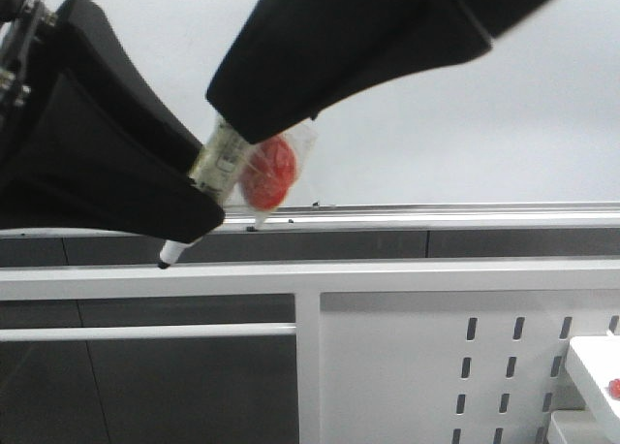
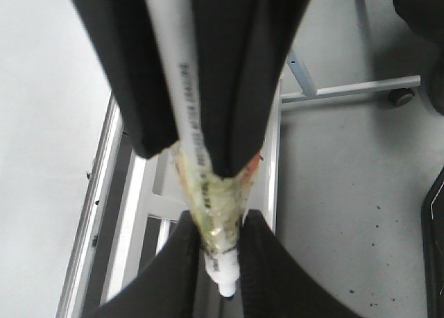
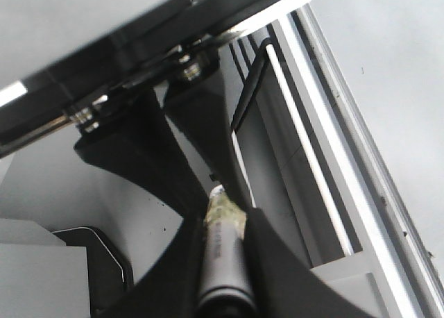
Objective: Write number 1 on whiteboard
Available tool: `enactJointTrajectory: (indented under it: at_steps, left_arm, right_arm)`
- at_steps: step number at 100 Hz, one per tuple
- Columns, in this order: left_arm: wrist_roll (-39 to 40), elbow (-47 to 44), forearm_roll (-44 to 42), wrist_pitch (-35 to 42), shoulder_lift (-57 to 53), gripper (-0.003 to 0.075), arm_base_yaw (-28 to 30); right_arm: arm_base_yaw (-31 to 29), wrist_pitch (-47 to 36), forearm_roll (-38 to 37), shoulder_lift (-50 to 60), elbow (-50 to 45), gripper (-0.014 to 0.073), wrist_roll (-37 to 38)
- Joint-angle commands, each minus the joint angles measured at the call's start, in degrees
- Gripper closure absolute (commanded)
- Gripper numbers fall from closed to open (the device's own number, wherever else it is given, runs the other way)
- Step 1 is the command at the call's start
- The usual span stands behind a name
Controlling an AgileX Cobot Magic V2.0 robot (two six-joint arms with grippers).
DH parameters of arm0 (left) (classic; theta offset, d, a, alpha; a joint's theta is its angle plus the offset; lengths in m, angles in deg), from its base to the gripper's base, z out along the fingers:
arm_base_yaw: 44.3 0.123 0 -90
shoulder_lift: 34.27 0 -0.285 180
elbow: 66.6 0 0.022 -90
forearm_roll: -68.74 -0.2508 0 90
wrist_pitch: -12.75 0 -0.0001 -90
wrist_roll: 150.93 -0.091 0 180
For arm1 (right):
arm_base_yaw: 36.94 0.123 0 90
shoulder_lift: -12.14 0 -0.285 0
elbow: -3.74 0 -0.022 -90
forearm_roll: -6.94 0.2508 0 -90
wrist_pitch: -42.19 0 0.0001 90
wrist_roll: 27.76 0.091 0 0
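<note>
Both grippers clamp one marker; nothing written yet.
Left gripper (image 1: 199,211) and right gripper (image 1: 254,134) hold the marker (image 1: 177,251) below the blank whiteboard (image 1: 465,114); its tip must rise to it.

small print on marker barrel (image 2: 186,96), too blurred to read

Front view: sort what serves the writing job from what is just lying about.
Job:
- whiteboard
- marker
- left end effector, shut on the marker
- right end effector, shut on the marker

Lying about:
- perforated panel
- white ledge
- small red item on the ledge
</note>
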Motion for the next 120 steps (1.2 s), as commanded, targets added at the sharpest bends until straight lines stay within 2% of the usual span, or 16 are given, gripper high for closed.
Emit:
enactJointTrajectory:
  at_steps: [1,6,17,21,25,34,50,67,82,95,104,120]
  left_arm:
    - [-1.20,2.40,2.24,5.93,-2.97,0.0657,-0.45]
    - [-0.27,2.51,5.87,5.93,-4.74,0.0556,-0.45]
    - [-0.16,2.52,14.54,5.70,-10.96,0.0268,-0.34]
    - [-0.16,2.52,16.65,5.70,-13.25,0.0217,-0.34]
    - [-0.16,2.52,18.82,5.63,-16.41,0.0198,-0.34]
    - [-0.16,2.52,22.40,5.63,-23.80,0.0258,-0.22]
    - [2.47,0.10,20.64,6.54,-38.28,0.0483,0.83]
    - [10.14,-6.21,15.20,6.84,-51.47,0.0736,8.43]
    - [16.72,-11.43,14.90,6.24,-59.31,0.0740,16.10]
    - [17.32,-14.16,15.03,3.79,-63.05,0.0740,21.56]
    - [17.32,-14.88,15.72,1.33,-63.17,0.0740,24.49]
    - [17.32,-15.38,17.02,-1.33,-63.17,0.0740,27.43]
  right_arm:
    - [-0.10,-6.61,2.20,0.94,2.06,0.0661,1.02]
    - [-0.10,-9.25,2.29,1.81,2.06,0.0661,2.89]
    - [-1.00,-16.73,2.29,6.04,0.79,0.0661,5.74]
    - [-1.00,-19.05,2.04,7.58,-0.12,0.0661,5.74]
    - [-1.00,-21.20,1.76,9.31,-1.52,0.0661,5.74]
    - [-1.00,-23.62,-0.75,12.53,-5.21,0.0661,5.63]
    - [-1.00,-30.41,-2.31,17.70,-13.60,0.0659,5.63]
    - [-1.00,-43.72,-2.31,20.20,-21.72,0.0659,4.02]
    - [-1.00,-44.16,-2.31,20.07,-23.02,0.0659,-5.78]
    - [-1.00,-48.08,-2.31,19.95,-23.02,0.0659,-12.06]
    - [-1.03,-52.63,-2.31,19.95,-23.02,0.0660,-13.06]
    - [-2.62,-55.43,-0.66,18.09,-23.02,0.0660,-13.06]
